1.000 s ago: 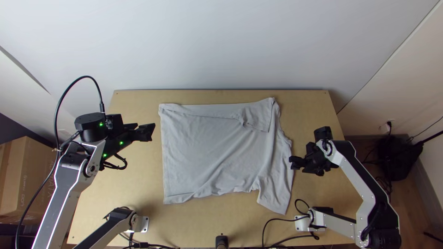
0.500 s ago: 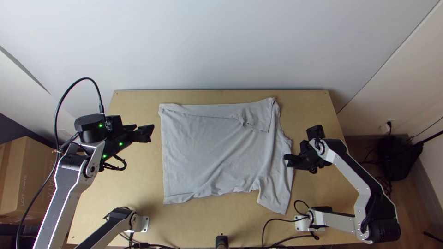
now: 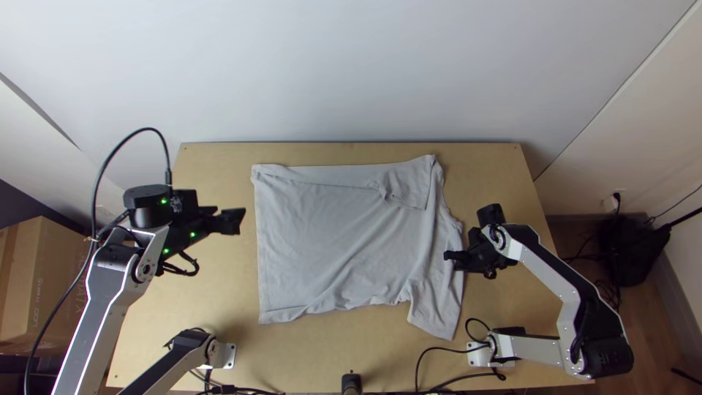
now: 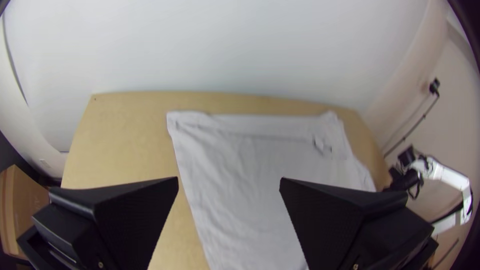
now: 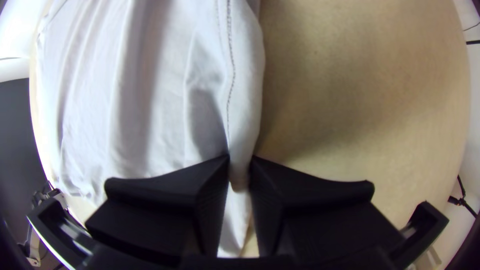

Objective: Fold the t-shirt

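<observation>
A light grey t-shirt [image 3: 336, 241] lies flat on the table, a strip along its far side folded over and a sleeve sticking out at the near right. Just left of the shirt, above the table, is my left gripper [image 3: 232, 221]; the left wrist view has the left gripper [image 4: 229, 179] open with nothing held, the t-shirt [image 4: 250, 200] beyond it. My right gripper [image 3: 452, 260] is at the shirt's right edge. In the right wrist view, the right gripper [image 5: 240, 167] is pinching a stitched edge of the t-shirt [image 5: 165, 85] between its fingers.
Bare wooden table [image 3: 497, 175] surrounds the shirt, with a wall behind the far edge. Cables [image 3: 446, 377] run along the near edge beside a small black post [image 3: 352, 382]. A cardboard box [image 3: 40, 285] stands left of the table.
My right gripper has moved down at the shirt's right edge. The left gripper has shifted only slightly, a little toward the near side. The shirt lies as before in the top view.
</observation>
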Robot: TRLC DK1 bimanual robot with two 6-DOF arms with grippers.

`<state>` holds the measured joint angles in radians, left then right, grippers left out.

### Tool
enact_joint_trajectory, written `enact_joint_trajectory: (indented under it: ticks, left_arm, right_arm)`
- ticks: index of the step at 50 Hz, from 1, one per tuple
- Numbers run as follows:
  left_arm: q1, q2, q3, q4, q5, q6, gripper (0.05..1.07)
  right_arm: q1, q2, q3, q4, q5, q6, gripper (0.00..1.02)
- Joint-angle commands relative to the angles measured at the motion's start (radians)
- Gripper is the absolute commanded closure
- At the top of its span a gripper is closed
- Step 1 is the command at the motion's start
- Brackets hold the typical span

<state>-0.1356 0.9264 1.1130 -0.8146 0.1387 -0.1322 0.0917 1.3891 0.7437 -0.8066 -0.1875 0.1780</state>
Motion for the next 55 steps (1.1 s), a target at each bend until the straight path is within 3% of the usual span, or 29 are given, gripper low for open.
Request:
enact_joint_trajectory:
  ticks: [1,17,23,34,39,55]
  left_arm:
    - [-0.038,-0.023,-0.039,-0.098,0.015,0.106,0.1]
    - [-0.183,-0.052,-0.148,-0.38,0.012,0.352,0.1]
    - [-0.274,-0.043,-0.182,-0.531,-0.004,0.378,0.1]
    - [-0.391,0.005,-0.3,-0.518,-0.047,0.299,0.11]
    - [-0.449,0.054,-0.36,-0.462,-0.045,0.213,0.23]
    - [-0.496,0.239,-0.38,-0.382,-0.044,0.152,0.23]
  right_arm:
    - [0.02,-0.05,-0.049,0.018,0.01,-0.017,1.0]
    - [0.025,-0.165,-0.063,0.017,0.016,-0.006,1.0]
    - [0.017,-0.179,-0.064,0.015,0.016,-0.005,1.0]
    - [0.003,-0.193,-0.058,0.012,0.014,-0.002,1.0]
    - [0.003,-0.193,-0.05,0.012,0.016,0.0,1.0]
    - [0.003,-0.196,-0.035,0.007,0.016,0.0,1.0]
